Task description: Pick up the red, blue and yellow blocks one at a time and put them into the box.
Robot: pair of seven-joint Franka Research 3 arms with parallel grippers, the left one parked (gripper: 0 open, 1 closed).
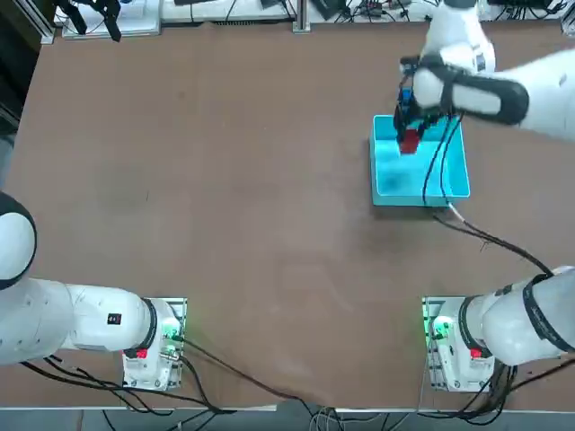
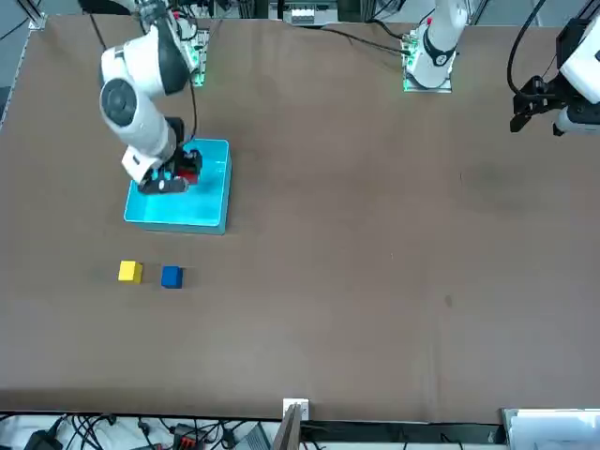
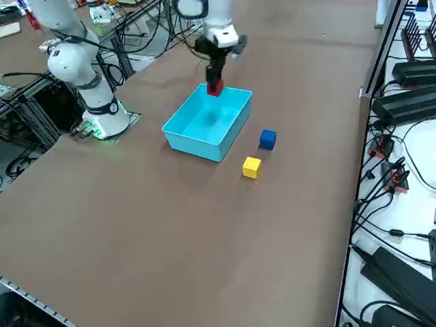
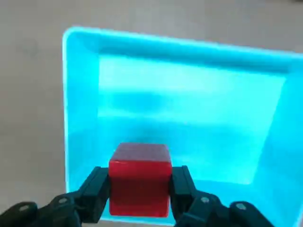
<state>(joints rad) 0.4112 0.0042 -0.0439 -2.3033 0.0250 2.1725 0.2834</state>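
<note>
My right gripper point(image 4: 140, 184) is shut on the red block point(image 4: 140, 178), holding it in the air over the far part of the cyan box point(image 4: 80, 94). From above, the red block point(image 1: 410, 141) hangs over the box point(image 1: 449, 184) near its far left corner. The side view shows the gripper point(image 3: 215, 83) with the red block point(image 3: 215, 87) above the box point(image 3: 197, 144). The blue block point(image 3: 268, 139) and the yellow block point(image 3: 252, 167) lie on the table beside the box. In the front view the yellow block point(image 2: 130, 272) and blue block point(image 2: 171, 277) sit in front of the box point(image 2: 211, 202).
The arm's cable point(image 1: 490, 238) trails across the table from the box toward the base point(image 1: 449, 341). Wide bare brown tabletop point(image 1: 225, 180) spreads to the left of the box.
</note>
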